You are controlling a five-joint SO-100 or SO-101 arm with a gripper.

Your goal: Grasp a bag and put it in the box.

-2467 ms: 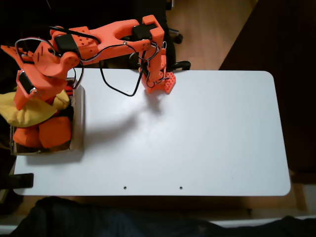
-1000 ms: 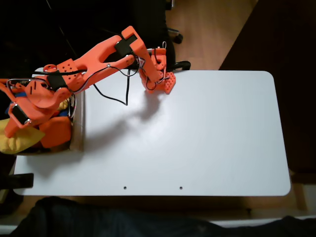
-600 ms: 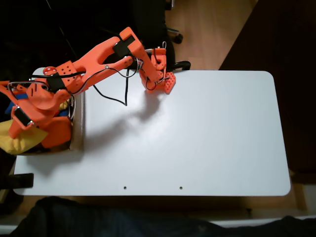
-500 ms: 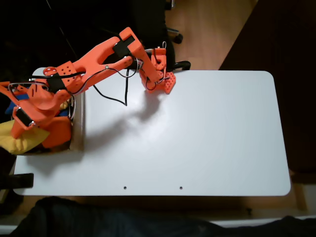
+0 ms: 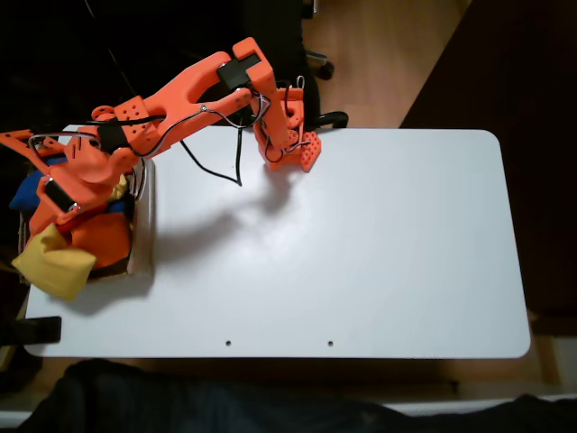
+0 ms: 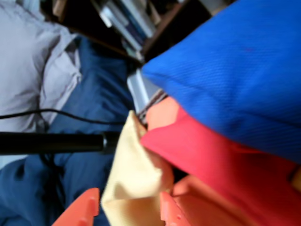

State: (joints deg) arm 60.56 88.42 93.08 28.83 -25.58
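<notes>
Gripper (image 6: 126, 209) seen opening at yellow bag (image 6: 136, 181), fabric loose between orange fingers (image 6: 80, 209) in wrist view. In fixed view, bag (image 5: 54, 262) lies released at near-left corner of box (image 5: 142, 216), hanging partly past box edge, below claw. Orange bag (image 5: 104, 239) and blue bag (image 5: 32, 191) are piled inside box. Judged: bag is already let go at box corner.

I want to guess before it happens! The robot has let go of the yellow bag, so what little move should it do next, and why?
Probably back the jaws away. The gripper has let go of the yellow bag, which hangs at the box's near corner, beside the orange bags. It may overhang the edge, so a nudge inward first could help.
</notes>
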